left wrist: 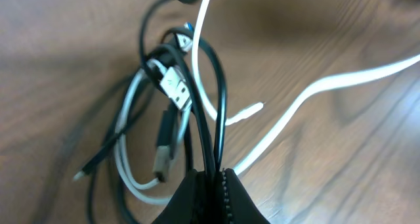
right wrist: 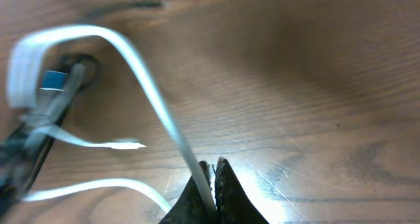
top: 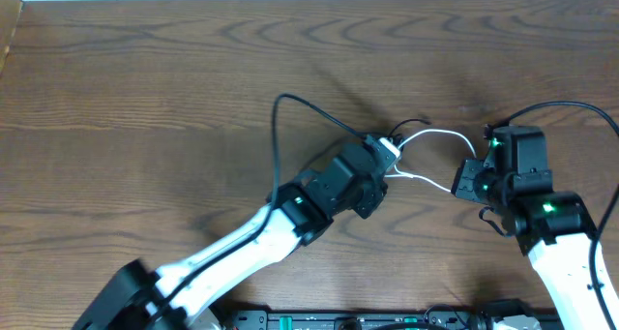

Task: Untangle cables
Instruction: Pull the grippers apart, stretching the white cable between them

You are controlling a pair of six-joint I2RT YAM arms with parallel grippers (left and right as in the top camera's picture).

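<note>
Bright even light, soft shadows on the table [top: 145,98]; cables [right wrist: 72,32] blurred in the right wrist view.

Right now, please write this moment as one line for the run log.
left gripper: shut on black cable | right gripper: shut on white cable | tangle: bunched at left gripper

In the overhead view we see little of the knot of cables [top: 392,146]: the left gripper [top: 385,156] covers most of it, and its plugs are too small to tell apart. In the left wrist view the white cable [left wrist: 341,79] runs off the right edge, and the black cords [left wrist: 222,109] vanish between the fingers [left wrist: 187,201], which the bottom edge cuts off. In the right wrist view the knot is blurred, and we cannot make out its blue-tipped plug [right wrist: 52,80] clearly.
</note>
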